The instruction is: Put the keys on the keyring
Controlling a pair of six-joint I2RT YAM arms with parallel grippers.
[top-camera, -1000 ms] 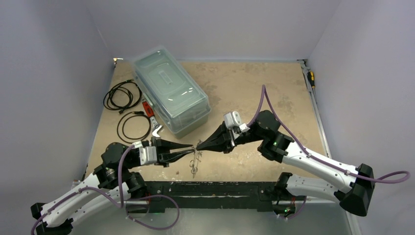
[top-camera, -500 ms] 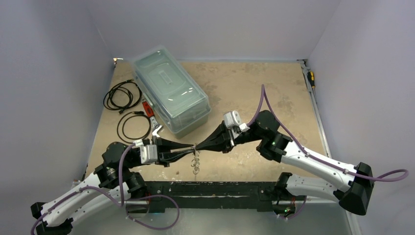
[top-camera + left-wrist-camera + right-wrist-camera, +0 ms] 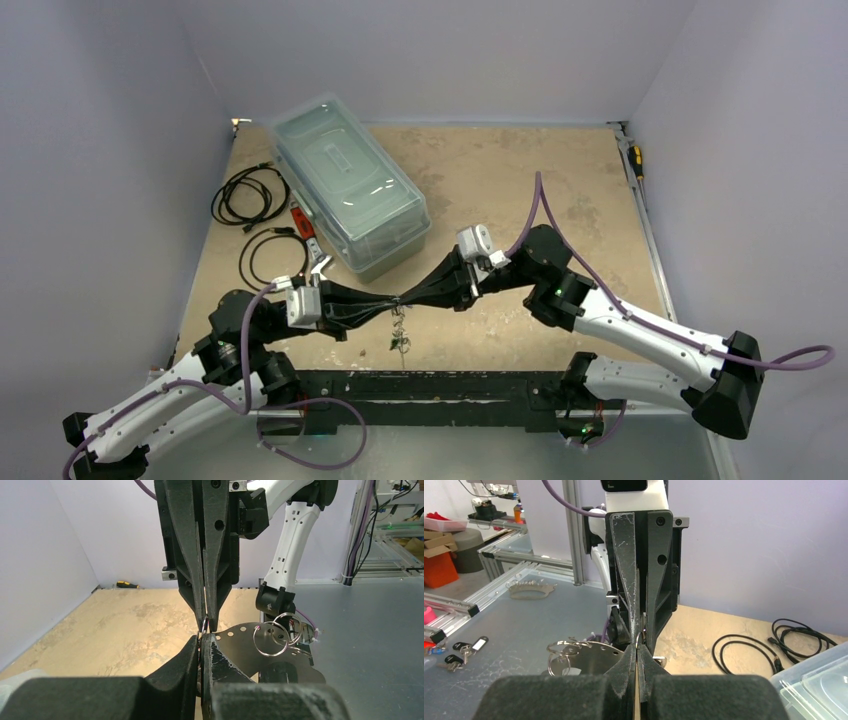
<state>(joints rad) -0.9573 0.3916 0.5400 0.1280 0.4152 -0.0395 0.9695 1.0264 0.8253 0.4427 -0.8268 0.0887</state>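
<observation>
My left gripper [image 3: 394,303] and right gripper [image 3: 406,298] meet tip to tip above the table's near edge. Both are shut on one small metal ring [image 3: 205,625] at the edge of the keyring [image 3: 400,335], which hangs below them. In the left wrist view my left gripper [image 3: 202,638] sits under the right gripper [image 3: 205,622]. The keyring [image 3: 235,647] is a curved metal band with holes and two loose rings [image 3: 270,639]. It also shows in the right wrist view [image 3: 594,657], left of my right gripper [image 3: 638,649]. No green or blue key heads show.
A clear lidded plastic box [image 3: 350,185] stands at the back left. Two black cable coils [image 3: 250,195] [image 3: 272,258] and a red-handled tool [image 3: 300,220] lie beside it. A screwdriver [image 3: 636,160] lies at the right edge. Dark tagged keys [image 3: 461,647] lie on the grey surface off the table.
The left gripper has closed its jaws further, and the two grippers still meet tip to tip. The left wrist has held its height. The keyring now hangs straighter below them.
</observation>
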